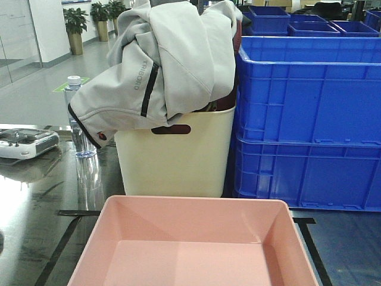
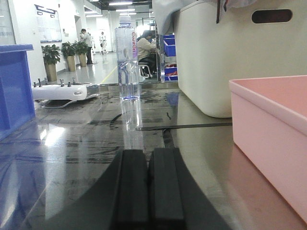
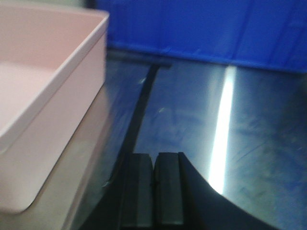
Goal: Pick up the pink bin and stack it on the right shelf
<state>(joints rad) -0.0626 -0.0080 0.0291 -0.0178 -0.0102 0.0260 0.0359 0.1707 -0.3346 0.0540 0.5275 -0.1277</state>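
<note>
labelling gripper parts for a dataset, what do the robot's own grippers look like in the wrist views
Both look alike: the left gripper and right gripper each show two flat, matte black rectangular finger pads on a curved dark body. No cables, markings or logos are visible; the arms themselves are out of frame.

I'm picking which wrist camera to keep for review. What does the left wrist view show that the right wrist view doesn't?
Only the left wrist view shows the water bottle, the cream bin, a white controller and people far down the hall. Only the right wrist view shows the blue crate wall right behind the shelf top. Both show the pink bin on the shiny shelf top, and a gripper, left and right, with fingers closed on nothing.
</note>
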